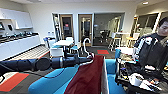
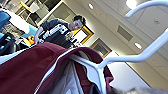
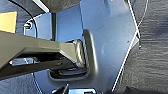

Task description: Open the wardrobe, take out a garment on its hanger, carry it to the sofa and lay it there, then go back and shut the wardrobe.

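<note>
My left arm reaches in from the left, and its gripper (image 1: 88, 60) holds the white hanger (image 1: 86, 46) just below the curved hook. The maroon-red garment (image 1: 88, 77) hangs from it with a white sleeve edge (image 1: 104, 80) on its right, draped down over the bright blue sofa (image 1: 47, 83). In the left wrist view the hanger (image 2: 140, 57) runs across close up, with the garment's (image 2: 27, 72) collar and lining folded beneath it.
A person (image 1: 156, 42) with a control rig stands at the right behind a cluttered dark cart (image 1: 140, 78). White tables and chairs (image 1: 61, 46) stand mid-room, a kitchen counter (image 1: 17, 46) runs along the left wall, and a red carpet patch (image 1: 12, 81) lies near the sofa.
</note>
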### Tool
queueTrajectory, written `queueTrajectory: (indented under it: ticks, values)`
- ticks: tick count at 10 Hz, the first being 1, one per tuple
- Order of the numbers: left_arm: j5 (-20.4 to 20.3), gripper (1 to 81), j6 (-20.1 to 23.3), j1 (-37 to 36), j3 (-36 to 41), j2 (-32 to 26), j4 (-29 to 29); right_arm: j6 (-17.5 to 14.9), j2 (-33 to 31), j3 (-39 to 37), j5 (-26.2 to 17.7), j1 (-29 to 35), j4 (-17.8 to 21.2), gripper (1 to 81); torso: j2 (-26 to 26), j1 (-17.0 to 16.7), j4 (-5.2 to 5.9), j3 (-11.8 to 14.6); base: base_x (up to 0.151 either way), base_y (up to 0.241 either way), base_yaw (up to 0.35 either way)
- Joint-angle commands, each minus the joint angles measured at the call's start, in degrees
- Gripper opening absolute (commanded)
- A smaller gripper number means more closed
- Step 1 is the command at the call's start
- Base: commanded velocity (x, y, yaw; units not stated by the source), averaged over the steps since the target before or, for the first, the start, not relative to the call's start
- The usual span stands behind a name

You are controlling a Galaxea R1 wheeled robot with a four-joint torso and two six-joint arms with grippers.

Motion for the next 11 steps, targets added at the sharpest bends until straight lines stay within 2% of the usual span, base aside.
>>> queueTrajectory:
  ticks: [1, 11]
  values:
    - [-3.5, 1.0, 0.8, -9.1, 0.2, -0.1, 2.0, -0.2, 0.0, 0.1, -3.1, 1.8, -0.5, 81.1, 0.0, 0.0, 0.00, 0.0, 0.000, 0.000, -0.177]
    - [-3.6, 1.0, 1.0, -8.6, 0.8, -0.5, 2.8, -0.2, 0.3, 0.3, -2.8, 1.7, -0.8, 81.1, 0.0, 0.0, 0.00, 0.0, 0.000, 0.000, -0.011]
